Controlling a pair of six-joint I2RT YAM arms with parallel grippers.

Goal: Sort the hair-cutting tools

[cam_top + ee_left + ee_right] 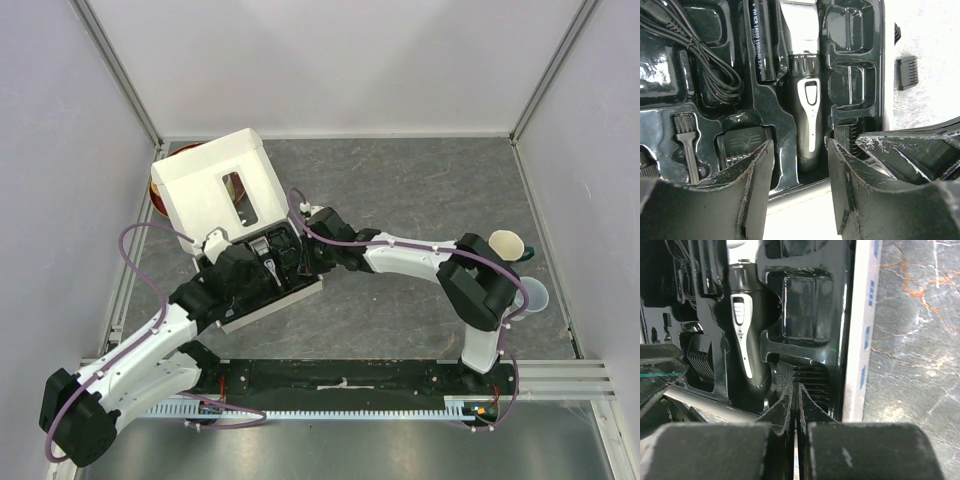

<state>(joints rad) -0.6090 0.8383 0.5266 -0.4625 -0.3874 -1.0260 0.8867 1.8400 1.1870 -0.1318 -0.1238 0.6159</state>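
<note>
At the near edge of the black tray (852, 30) the left gripper (800, 145) held its fingers apart before the clipper (807, 100) lying in its slot, the right gripper (796, 387) had its fingers pressed together at a comb guard (812, 376), and farther back lay the coiled cord (700, 55).

One clipper (809, 100), one coiled cord (700, 55), one small brush (686, 135) and one battery (762, 42). Three comb guards (907, 72) can be counted for certain: two in the tray (850, 95), one on the counter (930, 105). Two cups (506, 243), one white box (200, 185), one black tray.
</note>
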